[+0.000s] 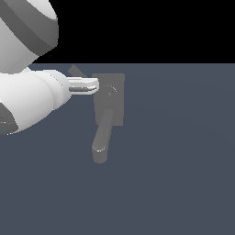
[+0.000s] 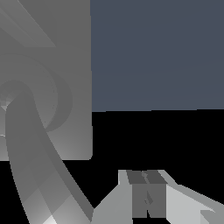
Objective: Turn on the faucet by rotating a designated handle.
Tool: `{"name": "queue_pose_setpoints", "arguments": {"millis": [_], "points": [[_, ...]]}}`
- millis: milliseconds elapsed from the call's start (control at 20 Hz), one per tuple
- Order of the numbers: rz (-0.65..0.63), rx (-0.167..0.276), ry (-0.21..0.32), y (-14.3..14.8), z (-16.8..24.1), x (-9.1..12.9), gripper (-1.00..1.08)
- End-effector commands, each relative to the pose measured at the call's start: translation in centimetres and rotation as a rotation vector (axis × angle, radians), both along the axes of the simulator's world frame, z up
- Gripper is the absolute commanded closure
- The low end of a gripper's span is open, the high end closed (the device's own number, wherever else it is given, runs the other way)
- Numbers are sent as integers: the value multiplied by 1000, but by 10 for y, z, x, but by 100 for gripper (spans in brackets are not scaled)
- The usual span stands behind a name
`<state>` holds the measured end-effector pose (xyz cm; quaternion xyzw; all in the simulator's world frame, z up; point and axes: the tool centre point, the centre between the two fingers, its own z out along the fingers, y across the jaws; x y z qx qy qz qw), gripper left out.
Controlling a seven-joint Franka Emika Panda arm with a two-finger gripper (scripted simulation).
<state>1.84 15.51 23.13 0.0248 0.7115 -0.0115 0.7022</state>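
The matte grey faucet stands in the middle of the exterior view. It has a flat back plate [image 1: 117, 87], a round hub [image 1: 110, 92] and a thick rounded spout [image 1: 102, 137] that reaches toward the camera. Only a short end of the thin handle [image 1: 74, 70] shows, slanting up to the exterior view's left; the rest is behind my fingers. My gripper [image 1: 95, 86] is shut on nothing, and its tips are at the plate's left edge, just under the handle. In the wrist view, the plate [image 2: 65, 52] and spout [image 2: 30, 175] loom close, and the gripper [image 2: 147, 175] is beside them with its pads together.
A flat blue-grey floor [image 1: 183, 160] spreads around the faucet. My white arm [image 1: 23, 92] fills the exterior view's upper left.
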Motion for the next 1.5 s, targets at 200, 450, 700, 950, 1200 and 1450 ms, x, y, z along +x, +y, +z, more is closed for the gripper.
{"name": "queue_pose_setpoints", "arguments": {"millis": [200, 450, 700, 950, 1200, 1450], "points": [[0, 1, 0, -7, 10, 0, 108], [0, 2, -3, -20, 23, 0, 108], [1, 3, -7, -33, 37, 0, 108], [1, 3, -11, -47, 51, -1, 108], [2, 0, 14, -51, 43, -5, 108], [2, 1, 7, -70, 51, -5, 108]]}}
